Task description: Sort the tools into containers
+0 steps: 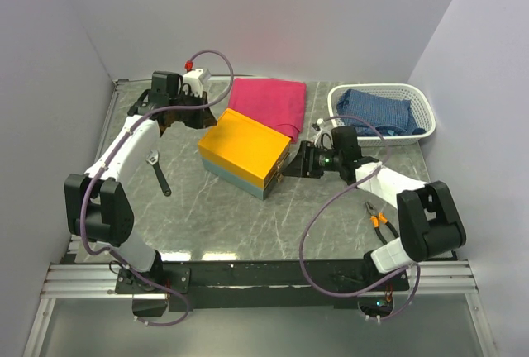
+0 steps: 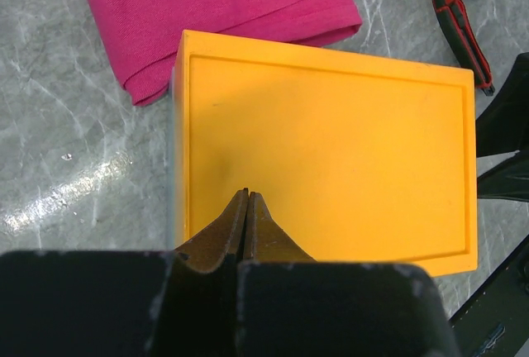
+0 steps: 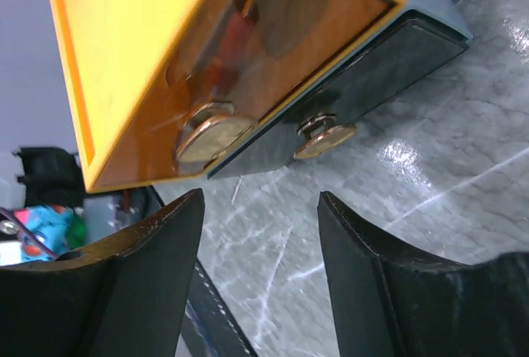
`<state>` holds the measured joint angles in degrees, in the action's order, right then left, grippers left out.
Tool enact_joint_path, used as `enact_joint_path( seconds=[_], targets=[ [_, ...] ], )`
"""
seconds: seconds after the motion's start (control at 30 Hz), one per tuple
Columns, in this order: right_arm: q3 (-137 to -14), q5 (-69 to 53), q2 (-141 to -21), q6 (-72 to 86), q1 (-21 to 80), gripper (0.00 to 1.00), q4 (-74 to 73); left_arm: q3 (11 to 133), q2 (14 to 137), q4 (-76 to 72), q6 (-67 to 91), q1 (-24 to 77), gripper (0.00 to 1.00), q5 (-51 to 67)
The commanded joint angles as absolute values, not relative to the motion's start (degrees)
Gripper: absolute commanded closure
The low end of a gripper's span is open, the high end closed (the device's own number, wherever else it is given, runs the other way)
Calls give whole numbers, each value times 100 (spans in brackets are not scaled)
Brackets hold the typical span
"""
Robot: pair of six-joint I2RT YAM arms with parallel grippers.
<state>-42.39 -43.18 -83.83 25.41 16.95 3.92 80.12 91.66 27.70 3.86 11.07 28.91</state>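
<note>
Right gripper (image 3: 260, 200), jaws apart and empty, faces the clear end of the box (image 1: 245, 152), which sits mid-table. Left gripper (image 2: 248, 196), pinched closed, points down over its orange top; pliers (image 1: 378, 218) lie at four o'clock.

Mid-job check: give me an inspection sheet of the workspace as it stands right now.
Surface: grey marbled tabletop, glare patches.
Job's things: rectangular box of two stacked drawers with knobs, orange-yellow above and teal below; white slotted plastic basket far right; dark adjustable wrench left; orange-handled pliers near right; red-and-black handled tool beside the basket.
Clutter: pink folded cloth behind the box; blue cloth in the basket.
Grippers: left gripper shut over the box's top; right gripper open, facing the box's end.
Cables: grey-purple cables looping off both arms.
Surroundings: pale walls.
</note>
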Motion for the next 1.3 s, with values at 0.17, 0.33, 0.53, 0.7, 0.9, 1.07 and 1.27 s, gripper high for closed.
enact_joint_path(
  seconds=[0.17,0.33,0.53,0.7,0.9,1.07,1.27],
  targets=[
    [-4789,-4008,-9333,3024,1670,38,369,8138,9264,2681,246,1362,99,2927],
    [-4992,-3665,-9597,2962,1749,39,184,8174,9377,2637,228,1494,99,2892],
    [-5203,-3165,-9729,2742,1863,40,-176,8253,9509,2531,378,1625,99,2935],
    [-5458,-2664,-9782,2321,2056,40,-702,8402,9633,2505,422,1793,99,2927],
    [-5599,-1662,-9782,1767,2180,39,-1432,8297,9703,2444,466,2004,99,2725],
    [-5309,-1274,-9379,1442,2119,36,-1784,8183,9729,2426,466,2048,99,2584],
    [-4879,-1064,-8877,1064,1978,34,-2038,8191,9659,2400,457,2048,99,2505]
  ],
)
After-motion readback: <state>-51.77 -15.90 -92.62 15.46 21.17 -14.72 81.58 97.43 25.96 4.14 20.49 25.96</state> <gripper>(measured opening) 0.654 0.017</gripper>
